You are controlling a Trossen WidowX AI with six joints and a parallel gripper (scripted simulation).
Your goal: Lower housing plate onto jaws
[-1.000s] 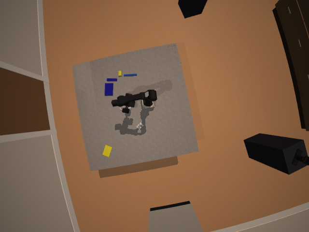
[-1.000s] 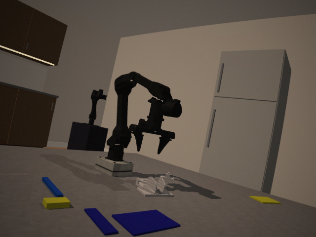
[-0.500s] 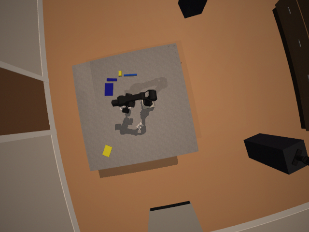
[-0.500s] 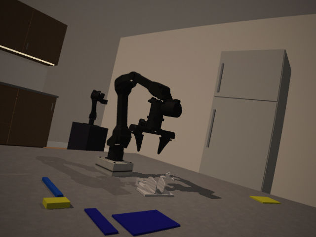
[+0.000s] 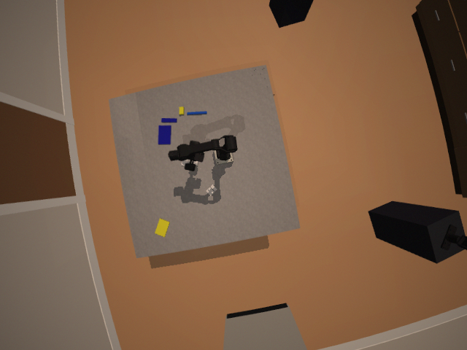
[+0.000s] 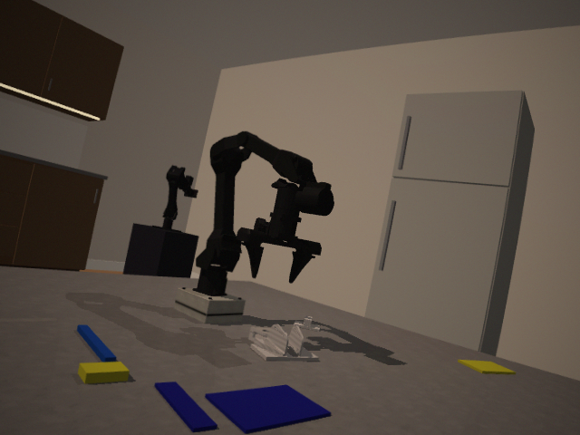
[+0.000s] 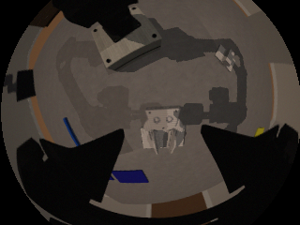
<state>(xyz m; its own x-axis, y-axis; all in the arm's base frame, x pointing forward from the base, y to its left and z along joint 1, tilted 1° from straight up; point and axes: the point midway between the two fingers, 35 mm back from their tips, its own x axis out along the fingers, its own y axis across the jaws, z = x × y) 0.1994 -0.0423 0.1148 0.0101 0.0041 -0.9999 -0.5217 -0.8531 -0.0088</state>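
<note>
My gripper (image 6: 273,279) (image 7: 163,131) is open and empty, fingers down and wide apart, well above the white assembly (image 5: 184,163) (image 6: 281,343). In the wrist view the assembly's base (image 7: 162,125) lies between the fingertips, with two round features on it. Two thin upright jaws (image 6: 295,340) (image 7: 172,142) stand side by side on it. A small white piece with an upright knob (image 5: 211,189) (image 6: 307,323) (image 7: 227,57), which looks like the housing plate, lies apart from the assembly on the table. My arm hides most of the assembly in the top view.
The pale arm base (image 6: 225,306) (image 7: 127,47) stands behind the assembly. A dark blue plate (image 5: 164,134) (image 6: 266,408), dark blue strip (image 5: 168,120) (image 6: 185,406), yellow block (image 5: 181,110) (image 6: 102,372) and blue bar (image 5: 196,113) (image 6: 95,343) lie to one side. A yellow plate (image 5: 162,227) (image 6: 486,366) lies opposite.
</note>
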